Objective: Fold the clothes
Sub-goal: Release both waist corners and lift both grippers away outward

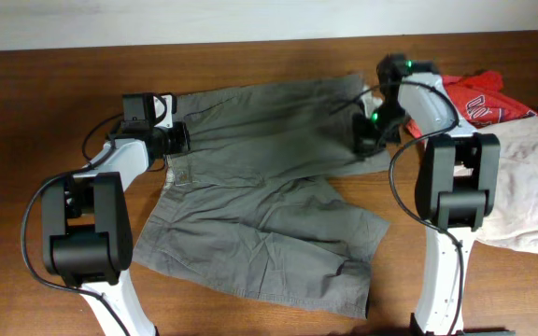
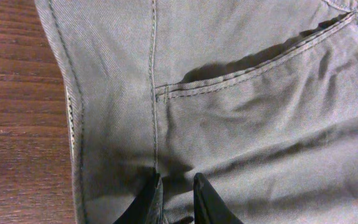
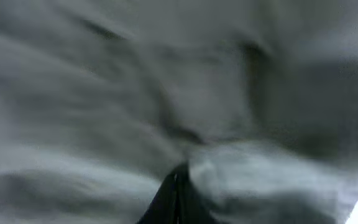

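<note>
The olive-grey shorts point(image 1: 269, 205) lie spread on the wooden table, waistband to the back and two wide legs to the front. My left gripper point(image 1: 177, 140) is at the waistband's left end. In the left wrist view its fingers point(image 2: 176, 186) are nearly closed, pinching a fold of the cloth point(image 2: 241, 124) below a pocket seam. My right gripper point(image 1: 370, 135) is at the waistband's right end. In the blurred right wrist view its fingers point(image 3: 178, 186) are pressed together with the grey fabric point(image 3: 104, 93) bunched around them.
A red T-shirt with white lettering point(image 1: 479, 98) lies at the back right. Paler beige shorts point(image 1: 530, 187) lie on the right, beside the right arm's base. Bare wooden table point(image 1: 26, 103) shows at the left and front.
</note>
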Controlling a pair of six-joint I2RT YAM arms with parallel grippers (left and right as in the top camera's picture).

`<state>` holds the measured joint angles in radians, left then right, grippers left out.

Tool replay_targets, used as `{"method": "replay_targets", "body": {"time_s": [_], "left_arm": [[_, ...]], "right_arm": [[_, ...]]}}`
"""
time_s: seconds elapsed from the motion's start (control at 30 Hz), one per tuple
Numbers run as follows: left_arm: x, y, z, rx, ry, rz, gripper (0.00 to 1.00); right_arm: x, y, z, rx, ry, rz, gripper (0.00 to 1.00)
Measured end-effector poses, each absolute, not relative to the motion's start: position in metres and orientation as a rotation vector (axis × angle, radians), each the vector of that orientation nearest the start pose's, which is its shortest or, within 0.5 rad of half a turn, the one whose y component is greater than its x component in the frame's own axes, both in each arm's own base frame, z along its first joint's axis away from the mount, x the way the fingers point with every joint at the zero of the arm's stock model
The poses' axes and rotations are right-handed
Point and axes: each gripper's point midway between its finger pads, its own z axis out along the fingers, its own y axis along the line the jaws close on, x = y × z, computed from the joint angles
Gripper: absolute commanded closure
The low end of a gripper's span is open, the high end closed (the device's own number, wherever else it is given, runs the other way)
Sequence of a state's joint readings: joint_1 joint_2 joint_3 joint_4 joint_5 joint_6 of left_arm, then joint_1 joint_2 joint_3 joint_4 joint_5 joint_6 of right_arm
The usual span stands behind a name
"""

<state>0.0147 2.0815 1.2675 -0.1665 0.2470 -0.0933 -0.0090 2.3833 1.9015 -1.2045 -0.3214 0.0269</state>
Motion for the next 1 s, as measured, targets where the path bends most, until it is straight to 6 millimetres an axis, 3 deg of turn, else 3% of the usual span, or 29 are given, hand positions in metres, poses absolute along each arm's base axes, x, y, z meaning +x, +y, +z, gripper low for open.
{"method": "replay_targets", "body": {"time_s": [0.53,0.73,0.9,1.0], "left_arm": [[0.495,-0.036,0.007,-0.047,2.543,-0.378,0.82],[0.498,-0.034,0.013,-0.064,2.554,-0.386,0.55],[0.502,-0.026,0.031,-0.100,2.592,-0.384,0.48],[0.501,-0.025,0.054,-0.106,2.617,-0.385,0.45]], "right_arm": [[0.421,-0.011,0.000,0.363,3.227,0.356,0.95],[0.412,-0.027,0.013,0.317,3.262,0.393,0.92],[0.416,-0.025,0.042,0.247,3.262,0.416,0.89],[0.415,-0.020,0.058,0.219,3.267,0.430,0.84]]}}
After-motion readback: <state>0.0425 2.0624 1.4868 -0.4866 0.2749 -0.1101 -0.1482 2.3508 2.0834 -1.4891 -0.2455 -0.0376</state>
